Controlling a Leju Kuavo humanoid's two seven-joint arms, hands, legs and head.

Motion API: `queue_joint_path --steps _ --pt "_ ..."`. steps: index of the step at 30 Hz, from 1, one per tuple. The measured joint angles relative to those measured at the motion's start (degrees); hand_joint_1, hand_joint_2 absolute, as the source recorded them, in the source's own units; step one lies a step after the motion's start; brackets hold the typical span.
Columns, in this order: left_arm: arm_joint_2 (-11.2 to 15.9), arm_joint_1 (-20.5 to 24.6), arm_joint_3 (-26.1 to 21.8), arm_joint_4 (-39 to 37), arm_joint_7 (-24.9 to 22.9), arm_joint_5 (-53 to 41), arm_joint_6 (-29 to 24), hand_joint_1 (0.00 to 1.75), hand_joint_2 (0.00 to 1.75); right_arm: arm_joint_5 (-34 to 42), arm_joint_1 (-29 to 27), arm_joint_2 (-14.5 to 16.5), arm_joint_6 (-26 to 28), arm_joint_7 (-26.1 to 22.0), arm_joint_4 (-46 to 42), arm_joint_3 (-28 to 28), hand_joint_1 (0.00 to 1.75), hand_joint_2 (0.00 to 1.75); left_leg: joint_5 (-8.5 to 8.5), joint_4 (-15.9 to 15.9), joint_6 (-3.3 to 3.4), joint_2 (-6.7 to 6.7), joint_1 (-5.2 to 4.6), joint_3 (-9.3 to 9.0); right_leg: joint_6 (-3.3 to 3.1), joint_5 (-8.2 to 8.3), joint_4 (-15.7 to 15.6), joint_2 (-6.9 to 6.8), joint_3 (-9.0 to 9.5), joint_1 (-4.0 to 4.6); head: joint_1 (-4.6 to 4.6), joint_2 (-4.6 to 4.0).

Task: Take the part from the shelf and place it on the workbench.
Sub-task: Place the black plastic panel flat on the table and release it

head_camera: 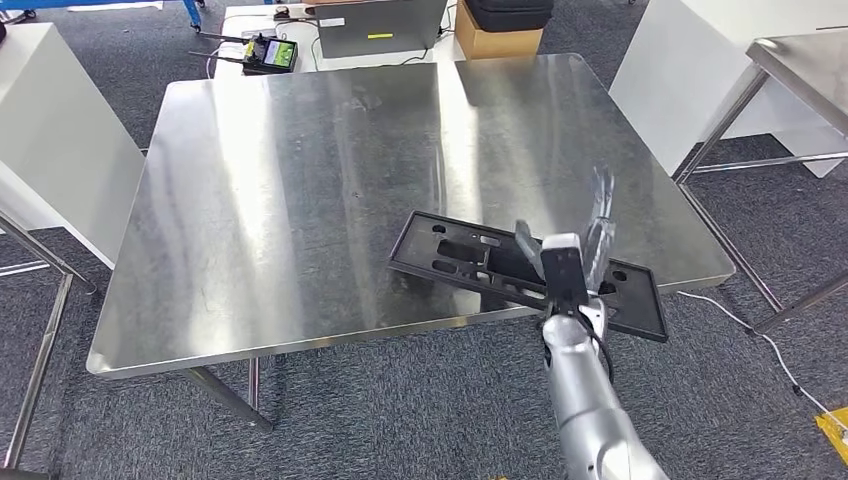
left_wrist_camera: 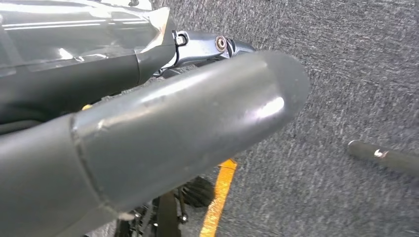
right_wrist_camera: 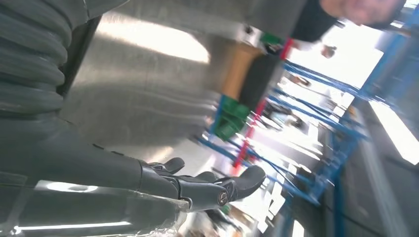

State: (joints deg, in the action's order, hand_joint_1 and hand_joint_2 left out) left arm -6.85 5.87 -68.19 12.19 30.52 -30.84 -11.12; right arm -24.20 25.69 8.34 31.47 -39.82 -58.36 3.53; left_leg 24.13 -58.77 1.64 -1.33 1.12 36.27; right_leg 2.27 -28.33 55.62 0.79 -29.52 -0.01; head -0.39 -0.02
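The part (head_camera: 470, 262) is a flat black rectangular frame with cut-outs. It lies on the steel workbench (head_camera: 300, 200) at the near right corner, its right end sticking out past the front edge. My right hand (head_camera: 570, 255) hovers over the frame's right half with fingers (head_camera: 600, 205) raised and spread, blurred, and nothing between them. In the right wrist view the right hand (right_wrist_camera: 197, 185) has dark fingers stretched out, holding nothing, above the shiny bench top. My left hand (left_wrist_camera: 173, 128) hangs over the carpet; its thick grey thumb hides the fingers.
Behind the workbench stand a laptop (head_camera: 380, 25), a cardboard box with a black case (head_camera: 500, 35) and a handheld controller (head_camera: 268, 52). A white cabinet (head_camera: 50, 140) is at the left, another steel table (head_camera: 800, 60) at the right. A cable (head_camera: 760, 335) runs over the carpet.
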Motion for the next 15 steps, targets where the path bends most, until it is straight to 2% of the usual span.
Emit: queue_joint_path --steps 3,7,12,15 --pt "-0.2 -0.1 -0.8 0.0 0.5 0.3 0.3 0.00 0.00 0.7 -10.5 -1.0 3.8 -0.3 -15.3 -5.0 0.00 1.75 0.13 0.0 -0.03 0.01 0.00 0.00 0.06 -0.12 0.0 0.01 0.01 0.00 0.00 0.00" --pt "-0.4 -0.1 -1.2 0.0 0.8 0.7 0.4 0.00 0.00 0.7 -20.7 -2.9 6.3 -0.3 -31.5 -10.7 0.00 1.75 0.25 0.0 -0.11 0.04 0.00 -0.02 -0.02 -0.23 0.0 0.02 0.00 0.01 -0.01 0.00" --pt "-0.6 0.0 -2.1 0.0 0.6 0.9 0.0 0.00 0.00 0.2 -27.9 -3.8 7.1 -0.3 -43.2 -15.8 0.00 1.75 0.27 0.0 -0.12 0.07 0.02 -0.07 -0.13 -0.31 0.0 0.02 0.00 0.03 -0.01 0.01" --pt "-0.8 0.0 -2.5 0.0 -0.5 1.4 -0.6 0.00 0.00 1.6 -30.1 -3.8 3.4 -0.1 -46.0 -17.4 0.00 1.75 0.27 0.0 -0.12 0.08 0.04 -0.11 -0.15 -0.32 0.0 0.02 0.03 0.03 0.00 0.01"
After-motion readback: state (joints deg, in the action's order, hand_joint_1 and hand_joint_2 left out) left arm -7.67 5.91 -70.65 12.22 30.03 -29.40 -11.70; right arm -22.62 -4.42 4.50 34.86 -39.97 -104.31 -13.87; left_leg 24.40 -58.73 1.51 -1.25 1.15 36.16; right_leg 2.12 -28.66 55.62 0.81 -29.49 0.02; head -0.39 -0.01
